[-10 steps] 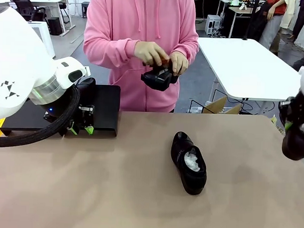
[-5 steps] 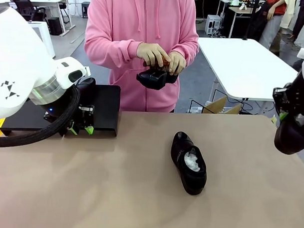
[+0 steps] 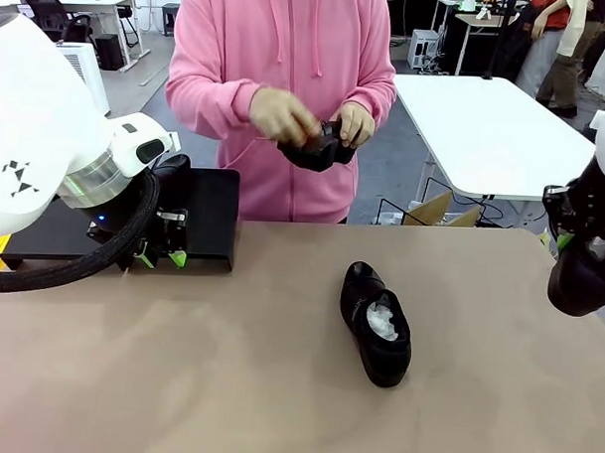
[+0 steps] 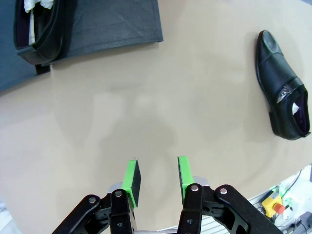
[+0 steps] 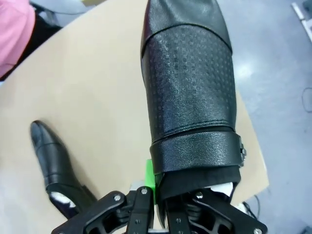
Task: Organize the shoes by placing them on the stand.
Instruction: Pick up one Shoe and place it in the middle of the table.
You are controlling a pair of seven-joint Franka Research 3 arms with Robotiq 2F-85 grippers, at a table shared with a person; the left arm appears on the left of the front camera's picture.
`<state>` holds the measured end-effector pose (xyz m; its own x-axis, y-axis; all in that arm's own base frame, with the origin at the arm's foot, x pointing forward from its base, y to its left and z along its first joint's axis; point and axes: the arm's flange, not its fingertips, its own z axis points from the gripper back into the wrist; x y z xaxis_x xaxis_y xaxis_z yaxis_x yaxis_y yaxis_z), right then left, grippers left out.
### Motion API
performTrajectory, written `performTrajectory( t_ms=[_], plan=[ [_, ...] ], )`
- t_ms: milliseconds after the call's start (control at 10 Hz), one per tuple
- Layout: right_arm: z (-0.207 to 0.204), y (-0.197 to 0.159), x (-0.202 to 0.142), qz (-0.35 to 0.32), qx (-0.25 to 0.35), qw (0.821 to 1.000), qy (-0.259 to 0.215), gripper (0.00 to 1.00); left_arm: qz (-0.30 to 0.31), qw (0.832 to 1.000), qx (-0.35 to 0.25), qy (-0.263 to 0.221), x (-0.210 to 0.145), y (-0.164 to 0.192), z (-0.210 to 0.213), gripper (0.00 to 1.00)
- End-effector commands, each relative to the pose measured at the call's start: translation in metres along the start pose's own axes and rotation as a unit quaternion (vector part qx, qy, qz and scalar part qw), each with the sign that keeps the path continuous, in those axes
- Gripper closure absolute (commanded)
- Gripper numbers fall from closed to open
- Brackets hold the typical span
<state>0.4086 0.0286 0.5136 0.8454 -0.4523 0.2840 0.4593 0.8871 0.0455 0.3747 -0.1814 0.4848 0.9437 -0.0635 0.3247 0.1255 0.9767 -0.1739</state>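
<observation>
On the tabletop (image 3: 178, 381), mid-front: loose shoe (image 3: 377, 324) sits on its sole, toe pointing away and slightly left, white paper in the opening, nothing touching it. Right edge, about the same depth: right hand (image 5: 158, 187) is pressed together on the heel collar of the held shoe (image 5: 190, 92). That shoe hangs toe-down, raised off the tabletop, part of it out past the edge. Left side, a bit farther: left hand (image 4: 156, 175) has its green pads partly spread with nothing between them, hovering over bare tabletop just in front of the stand (image 3: 211, 213). Stand sits at the far-left of the tabletop. Shelved shoe (image 4: 41, 29) lies on it near one end, white paper inside; cannot tell its full pose, it's cut off by the frame. Far side: person (image 3: 279, 47) in a pink hoodie stands behind the tabletop, one hand holding the fourth shoe (image 3: 315, 147) and the other a brown brush-like tool at it, at chest height, well above the tabletop.
</observation>
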Motion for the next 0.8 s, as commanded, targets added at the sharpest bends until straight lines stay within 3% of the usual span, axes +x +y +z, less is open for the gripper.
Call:
performTrajectory(
  t_ms=[0, 200, 400, 700],
  plan=[
    [0.058, 0.042, -0.028, 0.023, 0.036, 0.998, -0.051, 1.00, 0.000, 1.000, -0.003, 0.000, 0.002, 0.001, 0.002, 0.56],
    [0.110, 0.096, -0.071, 0.095, 0.092, 0.988, -0.083, 1.00, 0.000, 1.000, -0.003, 0.000, 0.002, 0.001, 0.002, 0.56],
    [0.136, 0.147, -0.116, 0.159, 0.155, 0.974, -0.053, 1.00, 0.000, 1.000, -0.003, 0.000, 0.002, 0.001, 0.002, 0.56],
    [0.107, 0.236, -0.183, 0.204, 0.179, 0.962, 0.004, 1.00, 0.000, 1.000, -0.003, 0.000, 0.002, 0.001, 0.002, 0.56]
  ],
)
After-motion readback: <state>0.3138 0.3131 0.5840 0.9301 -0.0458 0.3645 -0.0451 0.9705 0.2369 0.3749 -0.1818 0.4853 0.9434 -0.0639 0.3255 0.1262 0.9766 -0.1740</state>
